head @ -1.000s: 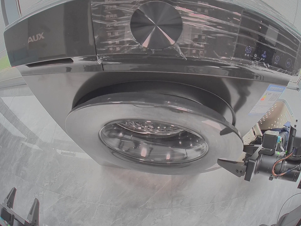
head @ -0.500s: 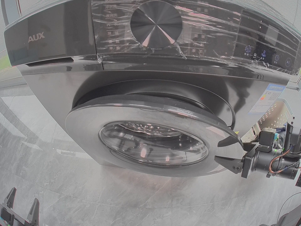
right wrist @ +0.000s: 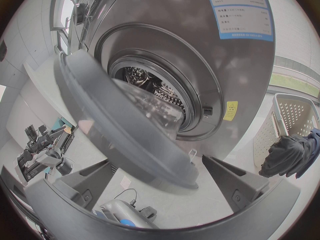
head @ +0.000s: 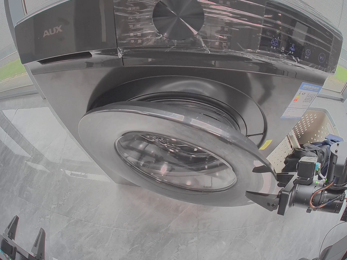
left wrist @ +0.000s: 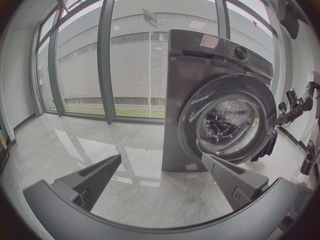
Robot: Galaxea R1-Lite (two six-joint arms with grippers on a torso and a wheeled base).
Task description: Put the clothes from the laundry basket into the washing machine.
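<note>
The laundry basket (head: 315, 125) is pale, with small holes in its wall. It stands on the floor (head: 144, 221) just beside the washing machine (head: 72, 87), on the robot's right. Dark clothes (head: 307, 152) lie in it and hang over its rim, with a blue piece (head: 333, 138) on top.

The machine's round door (head: 105, 134) is partly open. The right gripper (head: 258, 182) has its fingers spread wide, and the door's edge sits between them. The left gripper (head: 28, 226) is low on the left, well apart from the machine. Its fingers are wide too and hold nothing.

The right wrist view looks behind the door into the drum (right wrist: 146, 80), a shiny metal wall with many little holes. The left wrist view sees the whole machine from the side, with tall windows (left wrist: 133, 67) behind it.
</note>
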